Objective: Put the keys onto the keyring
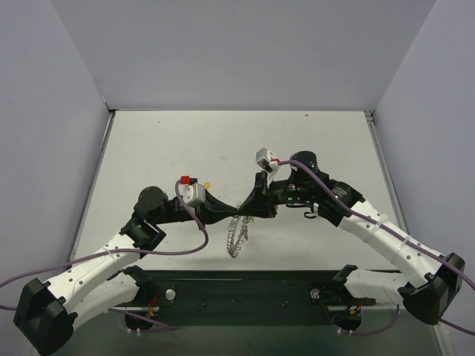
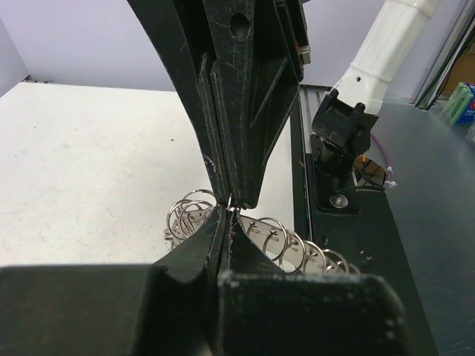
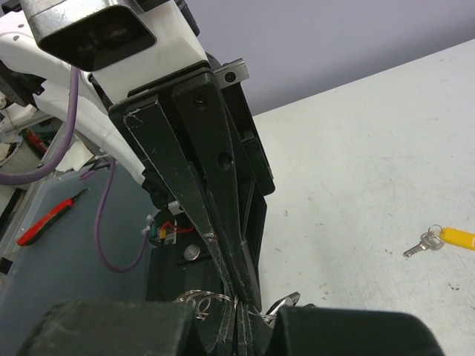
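Centre of the overhead frame, and the two arms are nose to nose. The left gripper [image 1: 236,213] comes in from the left and the right gripper [image 1: 257,202] from the right, their tips all but touching. The left jaws are pinched tight, with the wire of the keyring [image 1: 237,237] caught at their very tips. The right jaws are closed right down too, clamped on the same wire just beside them. From that pinch point the silvery coil trails down toward the bottom of the frame. In both wrist views its loops spill out on either side of the closed tips, low in the picture. At the right edge of the right wrist view, a yellow-headed key [image 3: 439,240] lies flat on the white tabletop [image 1: 185,141], well apart from the keyring.
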{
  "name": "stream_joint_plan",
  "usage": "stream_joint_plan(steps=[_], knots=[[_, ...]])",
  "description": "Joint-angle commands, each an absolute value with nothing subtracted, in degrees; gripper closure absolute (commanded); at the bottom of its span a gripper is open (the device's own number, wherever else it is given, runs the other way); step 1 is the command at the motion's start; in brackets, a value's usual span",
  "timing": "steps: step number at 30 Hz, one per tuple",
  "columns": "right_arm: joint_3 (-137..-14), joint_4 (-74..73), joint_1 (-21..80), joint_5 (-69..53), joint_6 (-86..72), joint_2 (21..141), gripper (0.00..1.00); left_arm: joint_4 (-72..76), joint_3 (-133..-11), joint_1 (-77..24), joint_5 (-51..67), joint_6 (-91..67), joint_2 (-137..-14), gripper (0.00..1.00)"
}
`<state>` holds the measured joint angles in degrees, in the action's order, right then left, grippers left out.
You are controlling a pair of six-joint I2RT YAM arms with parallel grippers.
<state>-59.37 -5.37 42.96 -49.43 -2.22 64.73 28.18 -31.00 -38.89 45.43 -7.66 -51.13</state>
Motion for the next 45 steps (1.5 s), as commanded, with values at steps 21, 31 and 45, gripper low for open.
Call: stream_joint_plan(steps=[21, 31, 45], knots=[[-64.6, 6.58, 36.74, -64.94, -6.49, 61.44, 1.0, 36.8, -34.98, -34.37, 50.97, -14.22, -48.51, 0.54], [-64.34, 13.8, 36.39, -68.29, -10.9, 62.58, 1.0, 59.39, -34.36, -33.14, 55.8, -27.58, -55.98, 0.6], [-63.63, 14.06, 36.12, -67.41, -10.99, 62.75, 1.0, 77.79, -35.95, -33.13, 60.82, -42.1, -64.43, 0.66]])
